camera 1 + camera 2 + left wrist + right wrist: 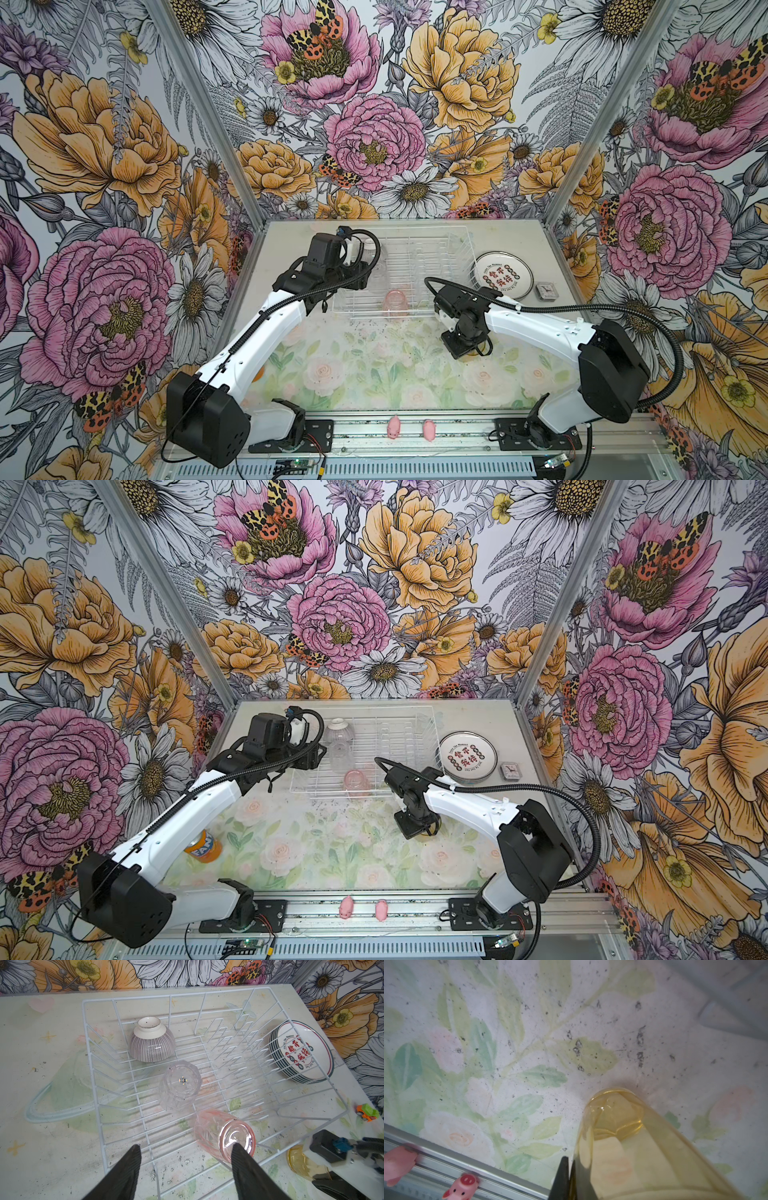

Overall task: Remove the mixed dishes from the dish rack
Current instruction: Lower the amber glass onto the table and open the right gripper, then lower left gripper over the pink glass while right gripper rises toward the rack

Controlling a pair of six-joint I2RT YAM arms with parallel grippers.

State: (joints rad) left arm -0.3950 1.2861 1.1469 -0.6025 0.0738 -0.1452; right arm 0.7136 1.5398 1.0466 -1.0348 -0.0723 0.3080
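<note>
Left gripper [185,1146] is spread wide and empty at the rack's [204,993] 8 o'clock, near the pink tumbler [224,1138]. Right gripper [571,1165] pinches the amber tumbler's [623,1118] wall over the worktop [508,1043], at the rack's 5 o'clock. Bowl [151,1047] and clear tumbler [179,1084] sit upturned inside the rack. Plates [301,1051] are stacked at its 3 o'clock.

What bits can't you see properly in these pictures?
- Amber tumbler: rim cut off by the right wrist view's edge; the right arm covers most of it in both top views.
- Pink pig: blurred, cut by that view's edge.
- Small grey square object beside the plates: too small to identify in both top views.
</note>
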